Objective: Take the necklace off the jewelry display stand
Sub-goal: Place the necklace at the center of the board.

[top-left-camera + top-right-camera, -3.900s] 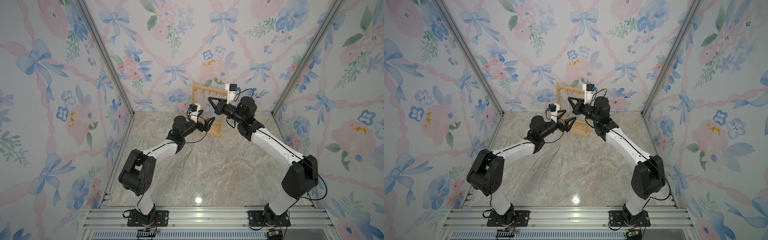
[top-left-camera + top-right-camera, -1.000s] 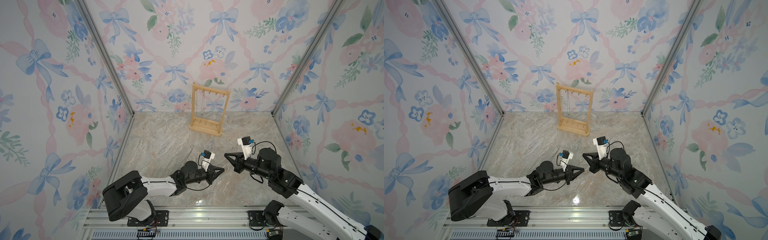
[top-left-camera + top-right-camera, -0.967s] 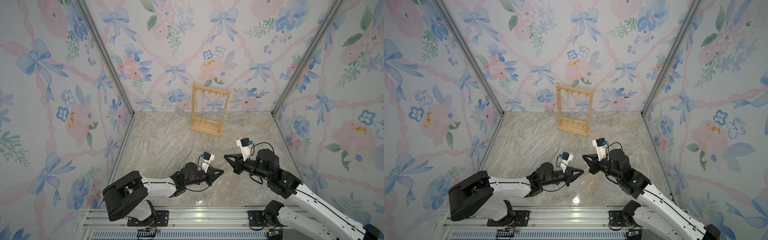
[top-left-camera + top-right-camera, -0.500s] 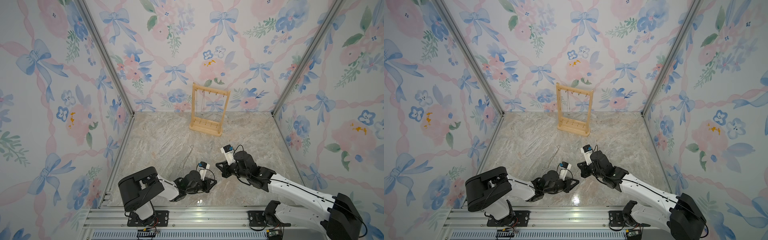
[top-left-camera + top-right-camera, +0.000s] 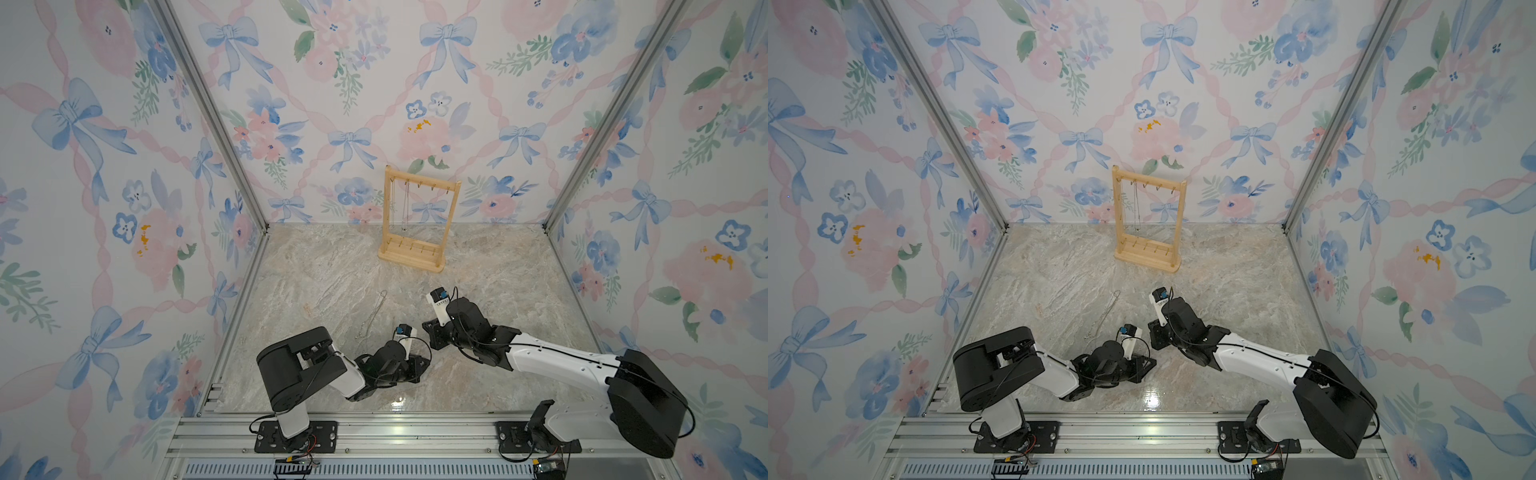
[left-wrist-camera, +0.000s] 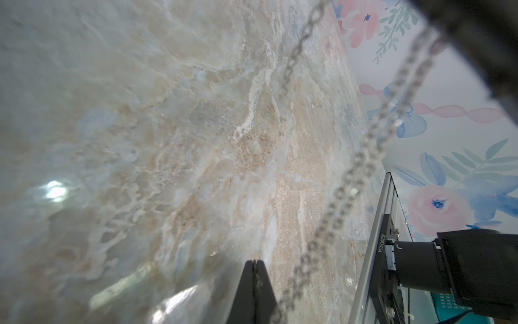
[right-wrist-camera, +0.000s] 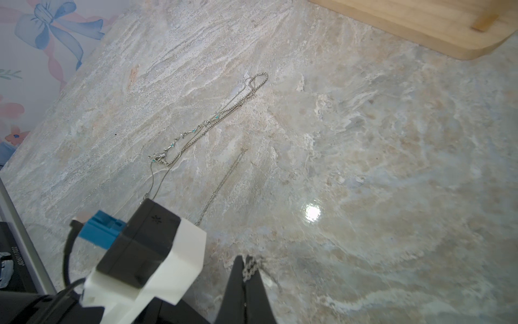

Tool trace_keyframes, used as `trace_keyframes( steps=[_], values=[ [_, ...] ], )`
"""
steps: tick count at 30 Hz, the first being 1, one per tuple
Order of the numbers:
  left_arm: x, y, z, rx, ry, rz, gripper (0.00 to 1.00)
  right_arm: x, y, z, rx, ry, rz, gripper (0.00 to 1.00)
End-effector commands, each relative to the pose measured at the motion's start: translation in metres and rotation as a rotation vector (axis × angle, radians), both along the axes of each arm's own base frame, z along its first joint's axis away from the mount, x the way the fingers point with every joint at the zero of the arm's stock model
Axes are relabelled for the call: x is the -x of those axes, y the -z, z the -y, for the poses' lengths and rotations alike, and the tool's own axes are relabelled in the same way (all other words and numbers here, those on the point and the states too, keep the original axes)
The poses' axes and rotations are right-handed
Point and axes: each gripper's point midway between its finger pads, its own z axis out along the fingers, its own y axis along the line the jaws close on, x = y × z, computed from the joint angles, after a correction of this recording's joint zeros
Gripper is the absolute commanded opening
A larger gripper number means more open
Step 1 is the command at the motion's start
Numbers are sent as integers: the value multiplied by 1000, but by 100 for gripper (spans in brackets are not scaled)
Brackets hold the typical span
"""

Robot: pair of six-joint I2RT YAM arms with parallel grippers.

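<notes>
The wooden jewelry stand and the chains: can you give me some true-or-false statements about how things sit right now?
The jewelry display stand stands upright near the back wall. True.
Its top bar is bare. False: a thin chain hangs from it.
Necklaces lie on the marble table. True.
The right arm's fingers are spread wide. False: they are shut, pinching a link chain.

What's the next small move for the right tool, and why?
Probably open the right tool: it looks shut on a chain low over the table, far from the jewelry display stand, so releasing should lay it down.
</notes>
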Motion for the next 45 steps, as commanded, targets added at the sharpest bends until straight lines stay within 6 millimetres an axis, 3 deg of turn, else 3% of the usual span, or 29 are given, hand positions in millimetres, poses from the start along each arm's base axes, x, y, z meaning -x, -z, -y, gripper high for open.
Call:
trace_keyframes(
  steps=[1, 14, 23, 39, 42, 45],
  values=[
    [0, 18, -12, -83, -3, 18, 3, -7, -2, -1, -7, 3, 73, 0],
    [-8, 21, -28, -151, -40, 101, 11, -3, 16, -3, -27, -6, 53, 0],
    [-10, 12, -38, -150, -70, 134, 26, -4, 25, -6, -16, -4, 29, 0],
    [-10, -10, -52, -128, -105, 201, 70, -19, 40, -14, 36, 17, -39, 0],
    [-8, -19, -49, -105, -83, 219, 68, -23, 43, -15, 42, 26, -60, 0],
    [-2, -27, -38, -67, -35, 213, 45, -28, 46, -13, 59, 46, -93, 0]
  ],
)
